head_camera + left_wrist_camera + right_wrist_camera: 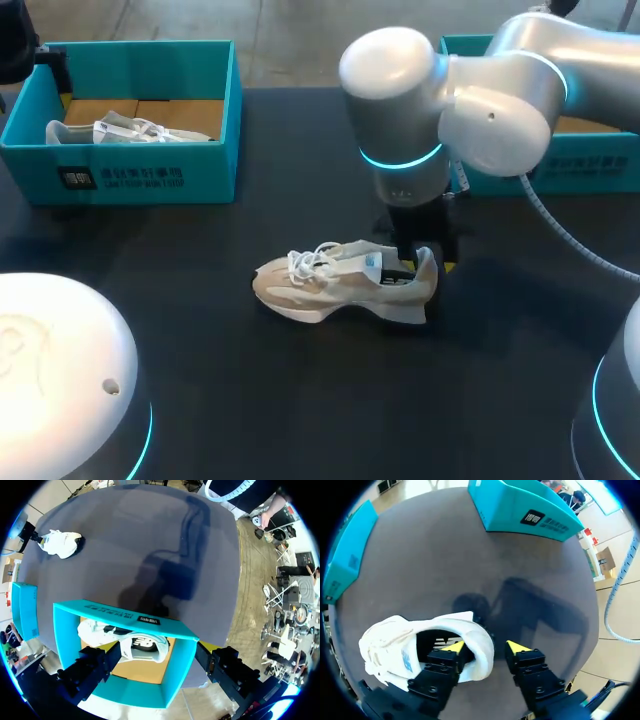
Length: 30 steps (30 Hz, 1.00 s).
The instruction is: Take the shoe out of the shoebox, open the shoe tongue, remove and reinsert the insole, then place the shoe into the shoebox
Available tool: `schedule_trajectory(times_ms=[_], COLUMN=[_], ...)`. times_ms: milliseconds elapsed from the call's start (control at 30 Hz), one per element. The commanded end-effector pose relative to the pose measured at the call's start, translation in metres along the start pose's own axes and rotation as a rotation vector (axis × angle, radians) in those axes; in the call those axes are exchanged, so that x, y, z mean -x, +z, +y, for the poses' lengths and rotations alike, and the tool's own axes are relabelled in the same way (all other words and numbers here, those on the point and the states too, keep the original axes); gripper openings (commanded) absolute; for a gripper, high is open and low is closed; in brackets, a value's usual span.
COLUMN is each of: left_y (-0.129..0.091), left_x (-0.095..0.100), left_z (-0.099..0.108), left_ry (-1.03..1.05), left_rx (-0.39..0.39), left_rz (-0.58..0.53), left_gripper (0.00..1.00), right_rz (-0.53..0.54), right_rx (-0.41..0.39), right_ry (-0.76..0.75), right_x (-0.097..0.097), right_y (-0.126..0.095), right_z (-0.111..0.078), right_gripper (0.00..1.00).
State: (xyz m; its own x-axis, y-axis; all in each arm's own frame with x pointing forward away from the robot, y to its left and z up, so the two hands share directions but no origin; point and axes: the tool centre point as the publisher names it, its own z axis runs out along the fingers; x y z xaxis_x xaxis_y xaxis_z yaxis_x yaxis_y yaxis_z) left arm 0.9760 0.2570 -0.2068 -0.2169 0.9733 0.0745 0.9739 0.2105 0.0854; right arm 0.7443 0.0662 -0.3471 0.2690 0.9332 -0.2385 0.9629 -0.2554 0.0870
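A beige and white shoe [345, 285] stands upright in the middle of the dark table. My right gripper [425, 255] stands at its heel. In the right wrist view this gripper [485, 647] is open: one finger is inside the shoe [395, 645], the other outside the heel collar with a gap between them. My left gripper [155, 665] hangs open over the teal shoebox [125, 617], in which a second white shoe [125, 640] lies. It holds nothing. That shoebox [120, 175] stands at the table's back left.
A second teal box [600, 160] stands at the back right, partly hidden behind my right arm. The table around the shoe is bare dark surface.
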Motion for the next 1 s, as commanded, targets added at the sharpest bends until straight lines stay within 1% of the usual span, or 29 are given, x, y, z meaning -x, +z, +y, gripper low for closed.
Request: schedule_trajectory(times_ms=[33, 133, 200, 300, 367, 433, 700, 767, 1000], left_y=[0.0, 0.0, 0.0, 0.0, 0.0, 0.0, 0.0, 0.0, 0.0], left_x=[-0.001, -0.001, -0.001, -0.001, -0.001, -0.001, -0.001, -0.001, -0.001], left_z=[-0.001, -0.001, -0.001, -0.001, -0.001, -0.001, -0.001, -0.001, -0.001], left_ry=[0.001, 0.001, 0.001, 0.001, 0.001, 0.001, 0.001, 0.001, 0.001], left_rx=[0.002, 0.002, 0.002, 0.002, 0.002, 0.002, 0.002, 0.002, 0.002], left_rz=[0.002, 0.002, 0.002, 0.002, 0.002, 0.002, 0.002, 0.002, 0.002], left_gripper=[1.0, 1.0, 1.0, 1.0, 1.0, 1.0, 1.0, 1.0, 1.0], right_rz=[0.007, 0.006, 0.009, 0.049, 0.089, 0.105, 0.186, 0.18, 0.18], right_rx=[-0.001, 0.004, 0.014, 0.028, 0.04, 0.05, 0.142, 0.147, 0.147], right_ry=[0.003, 0.0, -0.019, -0.071, -0.126, -0.182, -0.463, -0.508, -0.508], right_x=[0.005, 0.009, 0.012, 0.019, 0.024, 0.029, 0.042, 0.046, 0.046], right_y=[-0.006, -0.017, -0.03, -0.047, -0.059, -0.071, -0.115, -0.121, -0.121], right_z=[-0.002, -0.004, -0.004, -0.005, -0.005, -0.004, -0.001, 0.001, 0.001], right_gripper=[1.0, 1.0, 1.0, 1.0, 1.0, 1.0, 1.0, 1.0, 1.0])
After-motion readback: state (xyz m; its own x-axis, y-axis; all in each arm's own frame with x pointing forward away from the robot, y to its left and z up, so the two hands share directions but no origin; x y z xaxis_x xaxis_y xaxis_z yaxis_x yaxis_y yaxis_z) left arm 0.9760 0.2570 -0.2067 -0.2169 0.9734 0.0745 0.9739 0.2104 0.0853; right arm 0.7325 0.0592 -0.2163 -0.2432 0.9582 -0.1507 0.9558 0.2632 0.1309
